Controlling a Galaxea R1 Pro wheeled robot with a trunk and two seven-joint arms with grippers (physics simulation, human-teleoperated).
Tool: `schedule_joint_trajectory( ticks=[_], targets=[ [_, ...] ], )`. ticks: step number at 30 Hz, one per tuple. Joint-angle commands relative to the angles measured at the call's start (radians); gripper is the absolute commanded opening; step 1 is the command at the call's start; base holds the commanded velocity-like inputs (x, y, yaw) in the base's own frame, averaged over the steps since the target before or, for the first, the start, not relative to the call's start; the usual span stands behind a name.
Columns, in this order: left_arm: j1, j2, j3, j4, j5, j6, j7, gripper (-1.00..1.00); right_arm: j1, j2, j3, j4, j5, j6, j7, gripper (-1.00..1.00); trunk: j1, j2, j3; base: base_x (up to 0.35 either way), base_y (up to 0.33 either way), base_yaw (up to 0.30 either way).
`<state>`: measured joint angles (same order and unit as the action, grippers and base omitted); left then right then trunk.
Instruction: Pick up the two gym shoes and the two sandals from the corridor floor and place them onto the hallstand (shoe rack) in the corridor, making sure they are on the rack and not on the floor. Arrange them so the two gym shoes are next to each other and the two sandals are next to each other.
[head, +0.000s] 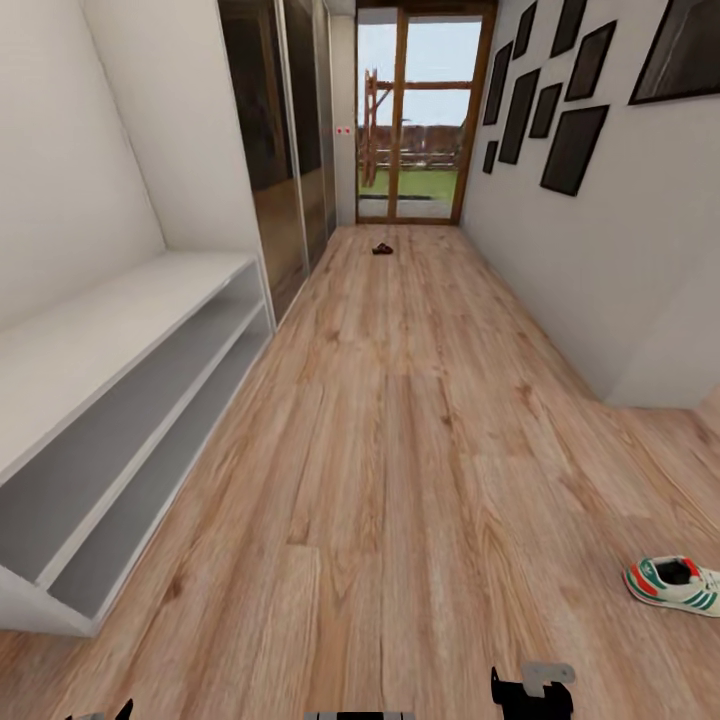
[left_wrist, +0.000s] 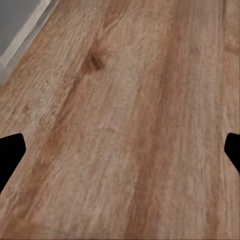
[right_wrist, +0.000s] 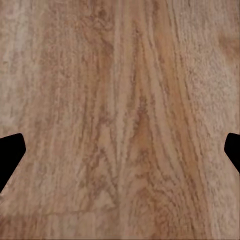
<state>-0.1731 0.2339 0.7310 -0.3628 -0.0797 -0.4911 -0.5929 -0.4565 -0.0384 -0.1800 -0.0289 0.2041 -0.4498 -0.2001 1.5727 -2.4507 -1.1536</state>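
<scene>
Evidently, no shoe had been collected: one gym shoe (head: 675, 584) lay on the corridor floor (head: 400, 450) at lower right of the frame, a dark sandal (head: 382, 249) far up the centre, and the hallstand (head: 120, 400) stood bare at left. Both the left pincer (left_wrist: 120, 150) and right pincer (right_wrist: 120, 150) were spread wide, nothing gripped, presumably readied for grasping.

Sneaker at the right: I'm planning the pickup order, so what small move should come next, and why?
Probably turn right toward the sneaker. It lies on the floor nearest the robot, both hands are open and empty, and the shoe rack has nothing on it yet.
</scene>
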Motion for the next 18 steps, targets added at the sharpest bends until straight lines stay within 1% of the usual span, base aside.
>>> schedule_joint_trajectory(
  ticks=[1, 4, 8, 13, 18],
  targets=[
    [-0.001, 0.000, 0.008, 0.001, -0.008, -0.004, -0.005, 1.00, -0.001, 0.000, -0.007, 0.001, 0.011, -0.003, -0.004, 1.00, 0.000, 0.000, -0.001, 0.337, 0.000, -0.016],
    [-0.001, -0.001, 0.008, 0.001, -0.008, -0.004, -0.005, 1.00, -0.001, 0.000, -0.007, 0.001, 0.011, -0.003, -0.004, 1.00, 0.000, 0.000, -0.001, 0.337, 0.000, -0.060],
    [-0.001, -0.001, 0.008, 0.001, -0.009, -0.005, -0.005, 1.00, -0.001, 0.000, -0.007, 0.001, 0.011, -0.003, -0.004, 1.00, 0.000, 0.000, 0.000, 0.318, 0.090, -0.191],
    [-0.001, -0.001, 0.007, 0.001, -0.009, -0.005, -0.005, 1.00, -0.001, 0.000, -0.007, 0.001, 0.011, -0.003, -0.004, 1.00, 0.000, 0.000, 0.002, 0.275, 0.174, -0.242],
    [-0.001, -0.002, 0.007, 0.001, -0.009, -0.004, -0.005, 1.00, -0.001, 0.000, -0.007, 0.001, 0.011, -0.003, -0.004, 1.00, 0.000, 0.000, 0.004, 0.196, 0.203, -0.253]
  ],
)
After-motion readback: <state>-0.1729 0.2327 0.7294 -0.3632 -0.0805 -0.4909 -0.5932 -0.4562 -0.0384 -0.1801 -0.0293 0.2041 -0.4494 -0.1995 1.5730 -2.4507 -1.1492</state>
